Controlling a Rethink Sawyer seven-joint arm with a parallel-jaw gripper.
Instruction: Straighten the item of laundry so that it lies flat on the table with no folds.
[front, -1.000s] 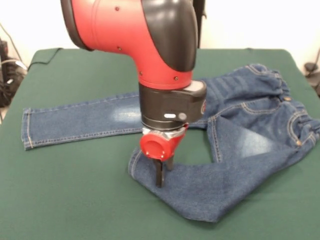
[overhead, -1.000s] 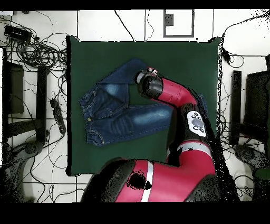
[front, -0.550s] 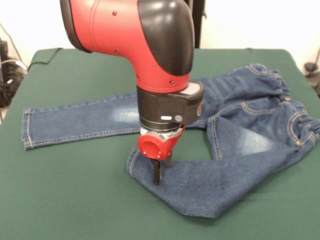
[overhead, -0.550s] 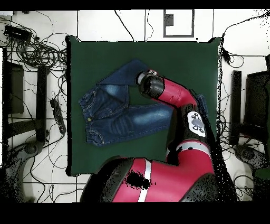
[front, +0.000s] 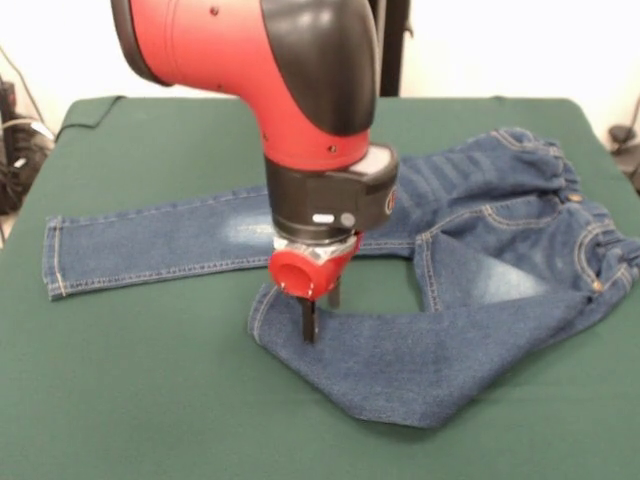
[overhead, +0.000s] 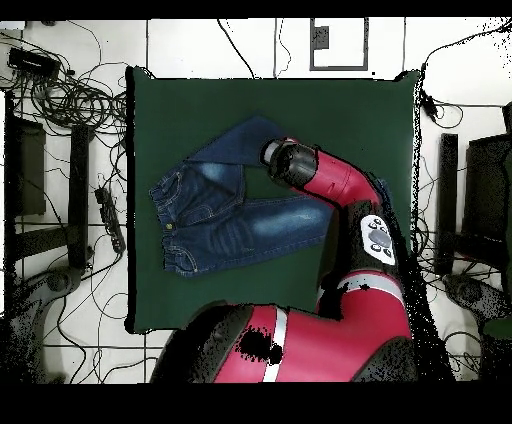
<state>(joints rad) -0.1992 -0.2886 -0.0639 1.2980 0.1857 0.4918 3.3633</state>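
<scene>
A: Starting at the near edge, what do you see?

B: Bare green tabletop (front: 130, 400), then the jeans (front: 500, 270). One leg (front: 420, 365) is bent back on itself: it runs from the seat toward the near side and turns so its cuff (front: 262, 318) points back toward the middle.

A: And the gripper (front: 318, 305)?

B: It stands right at that cuff. The fingers (front: 309, 322) are wide open at the cuff's edge, as far as the front view shows; in the overhead view the arm hides them.

A: Farther back?

B: The other leg (front: 160, 240) lies stretched out and flat, its hem out at the side. The waistband (front: 570, 190) sits at the opposite side, a little bunched by its elastic. In the overhead view the jeans (overhead: 225, 215) stretch across most of the tabletop (overhead: 350, 120), the waistband close to the left edge.

A: So how far along?

B: Roughly halfway, I'd judge. One leg is done. The bent leg is not yet straight beside the first, and a small gap of green shows between the two. The seat may also want smoothing.
</scene>
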